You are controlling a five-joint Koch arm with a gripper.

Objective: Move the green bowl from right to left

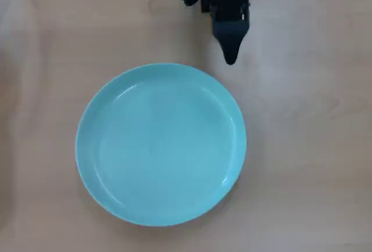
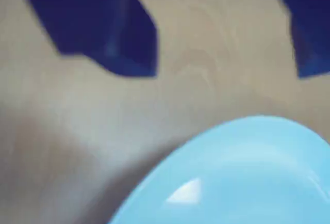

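Soft, even light falls on the pale wooden surface in the overhead view, slightly hazy, with faint glare streaks along the green bowl rim. The wrist view is heavily blurred; the tool reads as dark blue smears, and a white highlight sits on the bowl

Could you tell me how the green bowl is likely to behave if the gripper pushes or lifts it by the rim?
The green bowl looks glossy and rigid, so it will probably slide across the wooden table rather than flex. Being wide and shallow, it seems unlikely to tip when pushed. Its low, smooth rim may slip in the open gripper.
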